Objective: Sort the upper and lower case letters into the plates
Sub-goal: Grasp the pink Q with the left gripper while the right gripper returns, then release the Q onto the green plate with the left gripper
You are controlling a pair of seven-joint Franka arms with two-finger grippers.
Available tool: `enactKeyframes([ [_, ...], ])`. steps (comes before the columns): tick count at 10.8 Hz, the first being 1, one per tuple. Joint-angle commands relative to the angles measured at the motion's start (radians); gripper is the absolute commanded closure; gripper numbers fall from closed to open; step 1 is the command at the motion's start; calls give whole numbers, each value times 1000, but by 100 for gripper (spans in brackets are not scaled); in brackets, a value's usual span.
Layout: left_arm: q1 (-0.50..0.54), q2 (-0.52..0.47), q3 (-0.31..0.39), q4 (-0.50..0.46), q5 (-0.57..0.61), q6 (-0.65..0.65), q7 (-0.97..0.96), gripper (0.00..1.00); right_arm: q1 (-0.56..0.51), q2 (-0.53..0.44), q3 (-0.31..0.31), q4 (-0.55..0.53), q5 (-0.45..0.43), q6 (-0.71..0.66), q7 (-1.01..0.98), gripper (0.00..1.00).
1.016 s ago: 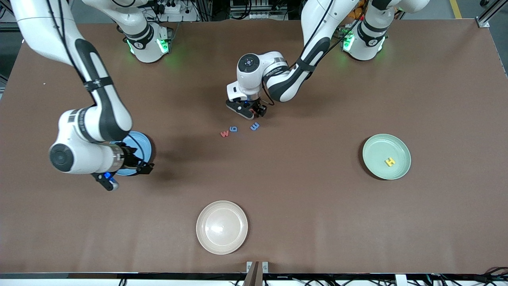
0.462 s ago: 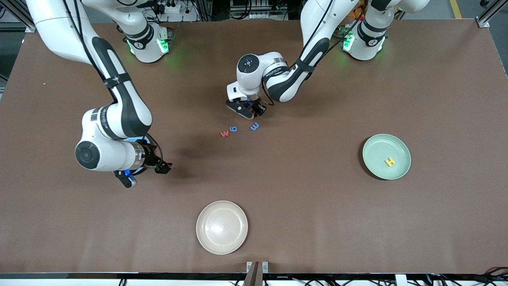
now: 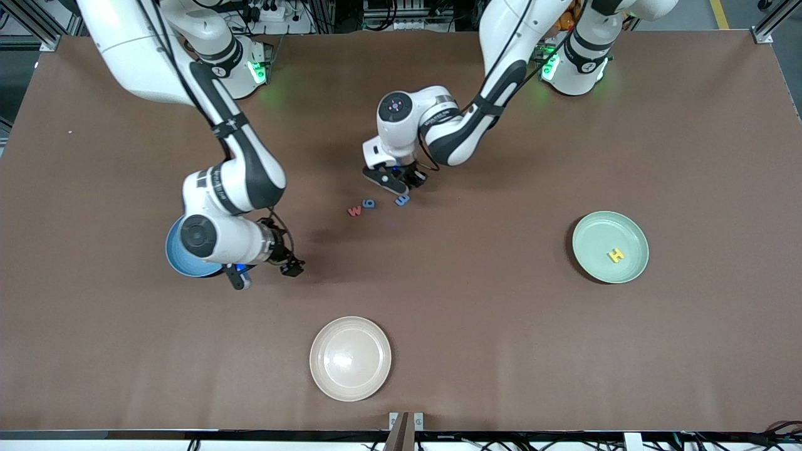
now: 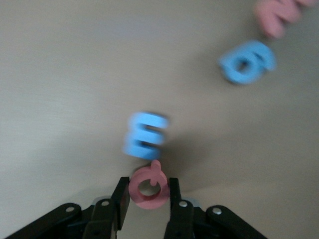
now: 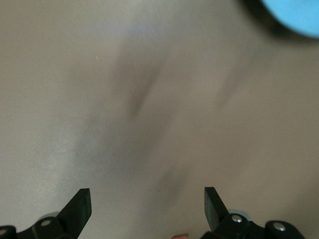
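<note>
My left gripper (image 3: 415, 182) is shut on a pink ring-shaped letter (image 4: 148, 186) with a short tail, just above the table beside the blue E (image 4: 144, 135) (image 3: 401, 200). A blue rounded letter (image 3: 369, 203) (image 4: 245, 62) and a red W (image 3: 354, 211) (image 4: 276, 17) lie toward the right arm's end from the E. The mint green plate (image 3: 589, 235) holds a yellow H (image 3: 616, 255). The right arm partly covers the sky blue plate (image 3: 178, 262) (image 5: 294, 12). My right gripper (image 3: 291, 267) (image 5: 147, 209) stands open with nothing between its fingers, over bare table beside the blue plate.
A cream-beige plate (image 3: 350, 357) with nothing on it sits near the table's front edge. Both arm bases stand along the table's back edge. Brown table surface stretches between the three plates.
My left gripper has shut on the pink letter and shifted slightly. The right arm has swung off the blue plate toward the table's middle, still open.
</note>
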Motion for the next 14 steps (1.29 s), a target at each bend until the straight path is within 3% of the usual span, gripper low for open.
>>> enactKeyframes([
  [1, 95, -143, -4, -23, 28, -137, -12, 100, 31, 1, -2, 11, 11, 7, 103, 0],
  [4, 274, -208, -9, -44, 28, -221, 102, 100, 106, 9, -4, 8, 11, 39, 210, 0],
  [7, 508, -252, -9, -99, 28, -223, 335, 100, 172, 16, -5, -10, -1, 70, 306, 0],
  [9, 609, -256, 11, -107, 25, -223, 472, 100, 206, 13, -4, -43, -32, 76, 371, 0],
  [12, 636, -223, 152, -102, 12, -192, 662, 100, 232, 18, -5, -62, -52, 94, 451, 0],
  [14, 654, -178, 206, -104, 12, -133, 741, 100, 257, 18, -4, -92, -104, 108, 506, 0],
])
